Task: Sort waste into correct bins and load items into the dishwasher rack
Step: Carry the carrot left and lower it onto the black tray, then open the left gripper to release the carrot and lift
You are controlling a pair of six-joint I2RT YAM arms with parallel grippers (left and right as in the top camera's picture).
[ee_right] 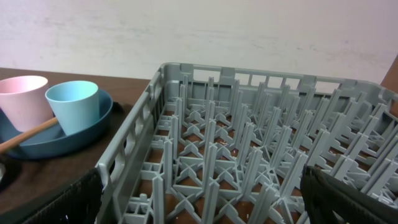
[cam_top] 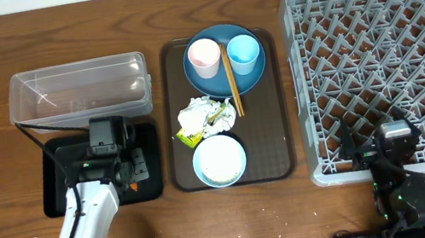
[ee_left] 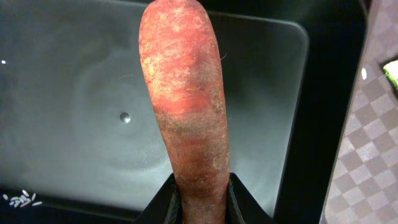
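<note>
Two robot arms share a wooden worktop with a brown serving tray (cam_top: 270, 127) at its middle. Left of the serving tray, the left claw (ee_left: 202, 199) is clamped on one end of an orange carrot piece (ee_left: 186, 99). It holds the carrot lengthwise just above the shallow black tray (cam_top: 56, 193), probably the bin for food scraps, so letting go would drop it inside. A few rice grains (ee_left: 22, 199) lie at that bin's edge, and a clear tub (cam_top: 78, 91) sits beyond it. On the serving tray a dark-blue plate (cam_top: 253, 77) carries a pink cup (cam_top: 204, 55), a light-blue cup (cam_top: 243, 52) and chopsticks (cam_top: 233, 85). A crumpled wrapper (cam_top: 204, 119) and a light-blue bowl (cam_top: 220, 161) lie nearer. Right of the serving tray stands the grey rack (cam_top: 392, 54), where the right claw (ee_right: 202, 177) gapes wide and holds nothing, seemingly waiting.
</note>
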